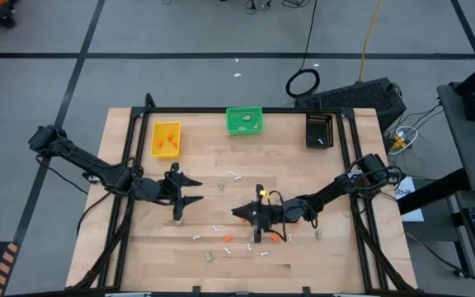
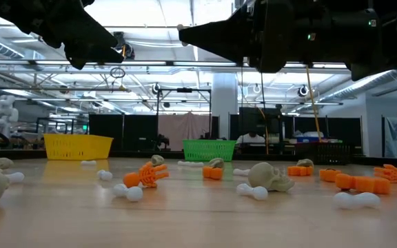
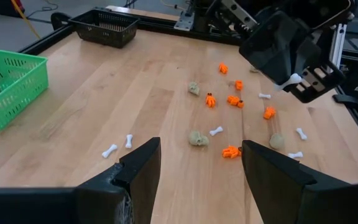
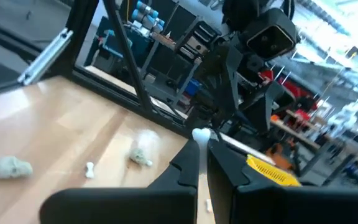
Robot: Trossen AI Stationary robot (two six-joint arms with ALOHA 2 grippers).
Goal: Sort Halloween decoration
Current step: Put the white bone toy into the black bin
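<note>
The Halloween decoration lies scattered over the wooden table: orange bits (image 3: 231, 151), beige-grey skull-like lumps (image 3: 197, 138) and small white sticks (image 3: 215, 130). My right gripper (image 1: 236, 212) hovers over the table's middle, pointing toward the left edge, shut on one white stick (image 4: 201, 134). My left gripper (image 1: 195, 190) hovers at the left of the table, open, with nothing between its fingers (image 3: 143, 163); it faces the scattered pieces and the right gripper (image 3: 291, 79). My right gripper pinches a white stick between its two fingertips; the stick's knobbed end (image 4: 201, 134) pokes out past them. The fingers lie about level, coming from the table's right side. The stick is lifted clear of the table.
Three small bins stand along the far edge: yellow (image 1: 166, 139) with orange bits inside, green (image 1: 244, 121) holding a beige lump, black (image 1: 319, 129). More pieces lie near the front edge (image 1: 229, 239). A black frame rail (image 1: 246, 110) borders the table.
</note>
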